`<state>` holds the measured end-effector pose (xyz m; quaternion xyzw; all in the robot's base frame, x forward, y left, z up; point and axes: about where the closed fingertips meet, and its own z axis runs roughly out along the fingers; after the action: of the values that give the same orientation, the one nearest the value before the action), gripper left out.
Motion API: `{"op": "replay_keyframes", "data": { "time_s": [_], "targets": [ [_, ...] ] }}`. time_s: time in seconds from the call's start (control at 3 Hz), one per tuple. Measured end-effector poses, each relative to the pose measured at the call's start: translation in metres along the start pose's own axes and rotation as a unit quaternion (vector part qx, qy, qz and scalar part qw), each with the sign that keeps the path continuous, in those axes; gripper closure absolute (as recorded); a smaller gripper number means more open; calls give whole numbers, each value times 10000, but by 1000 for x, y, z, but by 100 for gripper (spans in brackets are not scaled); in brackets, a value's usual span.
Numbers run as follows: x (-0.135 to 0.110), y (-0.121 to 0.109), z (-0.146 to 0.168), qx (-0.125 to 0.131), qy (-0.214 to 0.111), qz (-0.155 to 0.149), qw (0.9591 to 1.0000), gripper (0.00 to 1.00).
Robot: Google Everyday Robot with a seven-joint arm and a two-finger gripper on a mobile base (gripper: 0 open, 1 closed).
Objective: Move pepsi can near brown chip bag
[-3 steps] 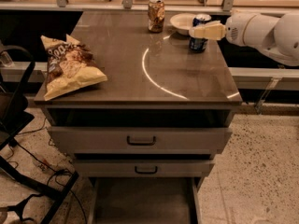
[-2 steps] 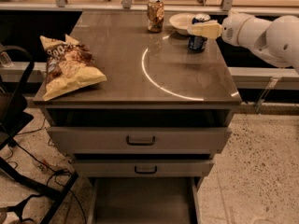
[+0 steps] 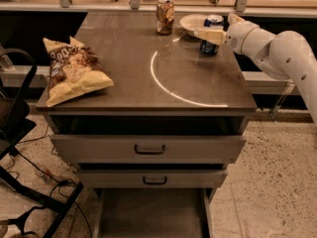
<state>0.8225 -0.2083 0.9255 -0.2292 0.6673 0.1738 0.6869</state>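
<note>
The pepsi can (image 3: 210, 47), dark blue with a silver top, stands upright at the far right of the tabletop, just in front of a plate. My gripper (image 3: 207, 33) reaches in from the right on a white arm and sits at the can, crossing its upper half. The can rests on the table. The brown chip bag (image 3: 72, 71), pale yellow with a brown panel, lies at the left edge of the table, far from the can.
A brown-orange patterned can (image 3: 165, 16) stands at the back middle. A pale plate (image 3: 193, 21) lies behind the pepsi can. The grey tabletop (image 3: 148, 83) tops a drawer cabinet. A black chair frame (image 3: 15, 133) stands at the left.
My gripper has shifted slightly left, closer over the pepsi can. The can, the chip bag and the other can have not moved.
</note>
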Motion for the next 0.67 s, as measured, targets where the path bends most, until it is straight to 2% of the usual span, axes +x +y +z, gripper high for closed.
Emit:
{"op": "replay_keyframes", "data": {
  "time_s": [0.33, 0.67],
  "targets": [
    [1, 5, 4, -41, -29, -37, 10000, 49],
    [1, 7, 6, -58, -31, -36, 10000, 72]
  ]
}}
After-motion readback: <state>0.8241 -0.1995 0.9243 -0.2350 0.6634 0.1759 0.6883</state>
